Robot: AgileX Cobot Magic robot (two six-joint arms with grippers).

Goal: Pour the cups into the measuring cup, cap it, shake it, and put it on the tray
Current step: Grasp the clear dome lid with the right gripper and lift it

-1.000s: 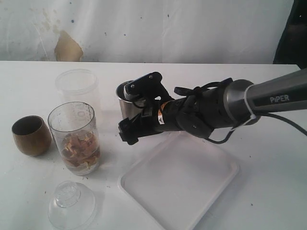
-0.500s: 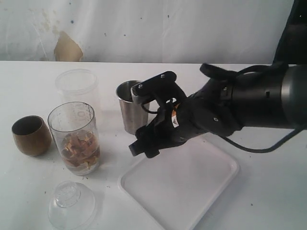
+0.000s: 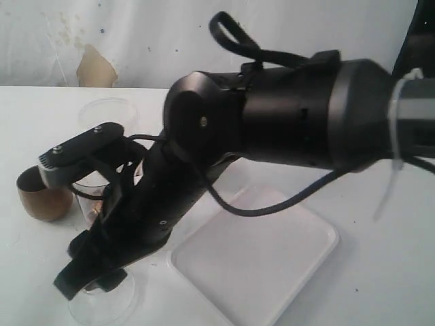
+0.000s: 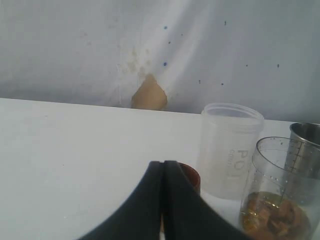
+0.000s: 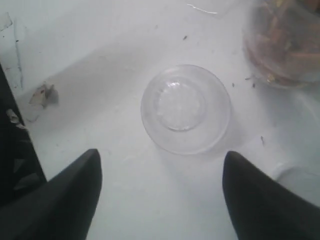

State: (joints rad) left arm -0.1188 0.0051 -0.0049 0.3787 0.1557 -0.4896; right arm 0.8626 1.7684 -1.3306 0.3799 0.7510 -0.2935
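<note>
Nearest you, the clear domed lid (image 5: 186, 107) sits on the white surface (image 5: 90, 65) with its short neck pointing up, so its axis is upright and there is no long side to line up with. Your right end effector (image 5: 161, 157) hangs over it with its jaws apart, standing narrower than the lid's rim. In the right wrist view the lid lies just ahead of the two fingertips (image 5: 90, 165) and is not yet between them. It is also slightly off towards one finger rather than centred. The coming move turns on that offset, so I would carry the jaws forward and down until they straddle the neck. The right arm is plainly the nearer one.

Just beside the lid stands the measuring cup (image 5: 285, 40), holding brown pieces. The right arm hides most of it in the exterior view. The tray (image 3: 272, 272) lies close by on the other side, with nothing on it where it shows.

Further back are the brown cup (image 3: 41, 197), the frosted cup (image 4: 230, 150) and the steel tumbler (image 4: 306, 145). Your left end effector (image 4: 164, 200) is pressed together on nothing, short of the brown cup and facing the stained wall (image 4: 75, 40).
</note>
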